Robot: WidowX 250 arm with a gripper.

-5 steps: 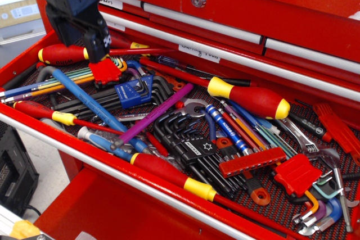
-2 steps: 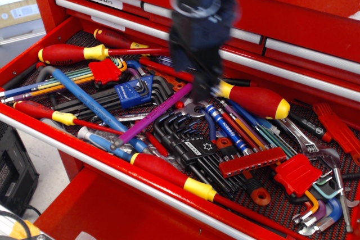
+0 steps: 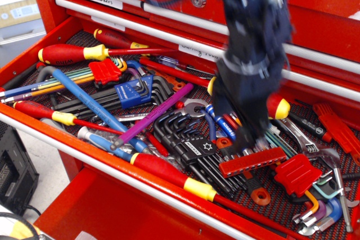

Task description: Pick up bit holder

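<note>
The bit holder (image 3: 254, 161) is a long narrow red bar with a row of small sockets. It lies tilted on top of other tools in the right half of the open red drawer (image 3: 84, 153). My dark gripper (image 3: 251, 139) is motion-blurred and hangs just above the bar's upper left part, fingers pointing down. Its tips are close to the bar; I cannot tell whether they touch it. The blur hides whether the jaws are open or shut. The arm covers part of a red-and-yellow screwdriver (image 3: 277, 107) behind it.
The drawer is crowded: a squarish red hex-key clip (image 3: 296, 174) right of the bar, a black hex-key set (image 3: 188, 141) to its left, a blue key holder (image 3: 130, 93), and red-and-yellow screwdrivers (image 3: 169, 173). Closed red drawers (image 3: 315, 21) stand behind.
My gripper has swept from the drawer's far left, across the middle, to just above the bit holder on the right, and has come lower. The tools have not moved.
</note>
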